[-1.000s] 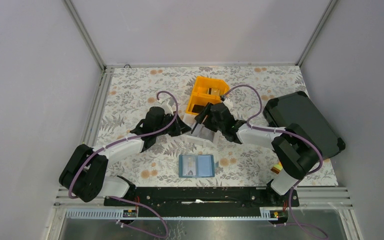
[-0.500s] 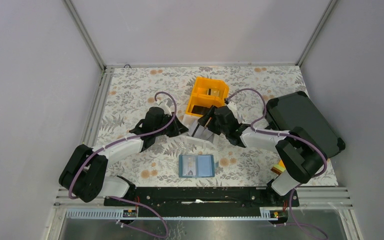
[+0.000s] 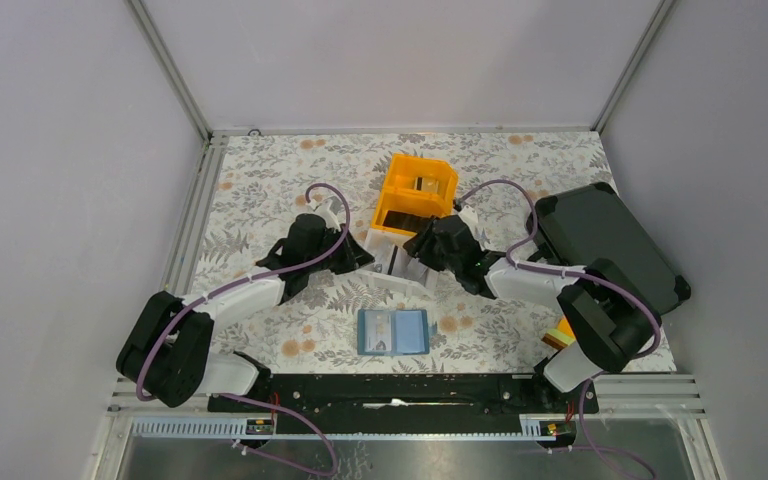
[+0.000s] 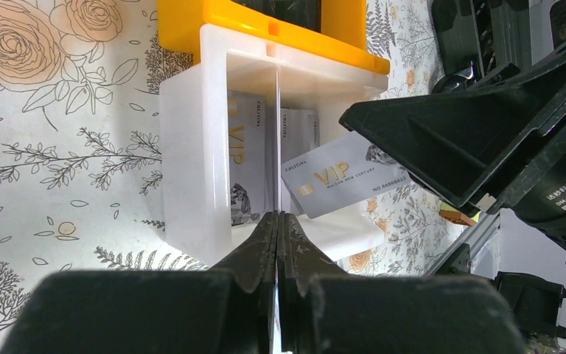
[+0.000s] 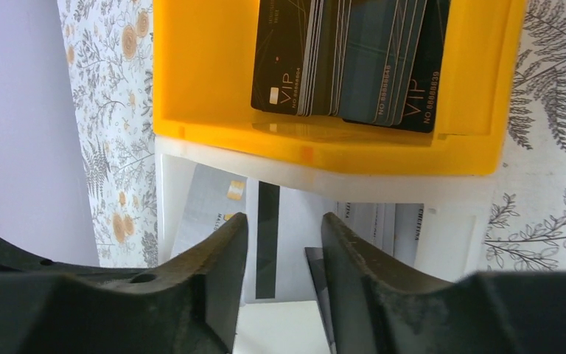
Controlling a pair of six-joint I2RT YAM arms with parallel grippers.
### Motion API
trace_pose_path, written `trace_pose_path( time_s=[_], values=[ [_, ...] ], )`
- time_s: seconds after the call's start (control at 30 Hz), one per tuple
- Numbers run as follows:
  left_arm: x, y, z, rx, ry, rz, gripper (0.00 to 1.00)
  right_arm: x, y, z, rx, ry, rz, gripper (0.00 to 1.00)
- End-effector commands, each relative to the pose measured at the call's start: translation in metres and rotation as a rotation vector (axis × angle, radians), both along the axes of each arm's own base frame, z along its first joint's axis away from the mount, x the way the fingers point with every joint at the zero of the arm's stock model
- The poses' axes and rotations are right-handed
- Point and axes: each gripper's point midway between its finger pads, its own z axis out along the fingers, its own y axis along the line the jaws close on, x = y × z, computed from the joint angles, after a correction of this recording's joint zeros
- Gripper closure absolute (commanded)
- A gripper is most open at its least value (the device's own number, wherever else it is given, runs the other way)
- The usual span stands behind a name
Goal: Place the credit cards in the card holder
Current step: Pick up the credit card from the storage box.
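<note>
Since a second ago the right arm (image 3: 535, 280) has been swinging its wrist over the white bin (image 4: 184, 147), its elbow sliding out toward the table's (image 3: 260, 180) right edge. The left arm (image 3: 250, 290) is hardly shifting, and the card holder (image 3: 393, 331) is lying where it was.

The right gripper (image 5: 284, 221) is hanging over the white bin with its jaws standing apart. Pale cards are showing through the gap, and neither finger is visibly pressing on one, so nothing is looking grasped there. The left gripper (image 4: 276, 221) is staying clenched tight, its tips pinching a thin pale card, seen edge-on.

One pale card (image 4: 343, 173) is leaning askew in the white bin on the right gripper's side of the pinched card. Its long axis is slanting up toward those fingers, and its upper end is disappearing behind the gripper. More dark credit cards (image 5: 354, 59) are standing packed in the orange bin (image 5: 214, 88), which is touching the white bin's far side.

The card holder is lying open and flat near the middle of the table's near edge, well apart from both bins, so the carry is going to be running back toward the arm bases.
</note>
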Motion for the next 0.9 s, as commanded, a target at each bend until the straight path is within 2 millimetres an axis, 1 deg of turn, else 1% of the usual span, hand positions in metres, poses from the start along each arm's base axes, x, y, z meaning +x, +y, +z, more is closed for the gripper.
trace_pose_path(
  time_s=[0.0,0.1,0.2,0.27,0.33,0.4,0.47,0.6,0.67,0.73,0.87],
  values=[
    [0.009,0.000,0.016,-0.022,-0.051,0.019,1.00,0.001,-0.011,0.012,0.006,-0.027,-0.036,0.55],
    [0.010,0.000,0.017,-0.018,-0.050,0.013,1.00,-0.002,-0.014,0.008,-0.003,-0.019,-0.033,0.67],
    [0.010,-0.001,0.018,-0.015,-0.052,0.010,1.00,-0.005,-0.016,0.008,-0.007,-0.019,-0.031,0.75],
    [0.010,-0.001,0.019,-0.010,-0.056,0.005,0.97,-0.005,-0.017,0.010,-0.015,-0.025,-0.031,0.83],
    [0.010,0.000,0.020,-0.005,-0.060,0.002,0.95,-0.005,-0.020,0.010,-0.032,-0.031,-0.030,0.84],
    [0.011,0.000,0.020,0.000,-0.058,-0.001,0.91,-0.004,-0.022,0.009,-0.053,-0.035,-0.030,0.86],
    [0.011,0.000,0.021,0.007,-0.061,-0.005,0.84,-0.004,-0.023,0.007,-0.065,-0.037,-0.027,0.91],
    [0.012,0.000,0.027,0.014,-0.079,-0.012,0.71,-0.003,-0.026,0.008,-0.087,-0.049,-0.026,0.96],
    [0.014,0.001,0.033,0.027,-0.096,-0.015,0.64,0.000,-0.029,0.014,-0.117,-0.071,-0.027,0.98],
    [0.016,0.001,0.041,0.040,-0.116,-0.023,0.53,0.004,-0.035,0.021,-0.152,-0.100,-0.034,1.00],
    [0.021,0.003,0.059,0.062,-0.156,-0.027,0.35,0.009,-0.046,0.037,-0.206,-0.162,-0.056,1.00]
  ],
)
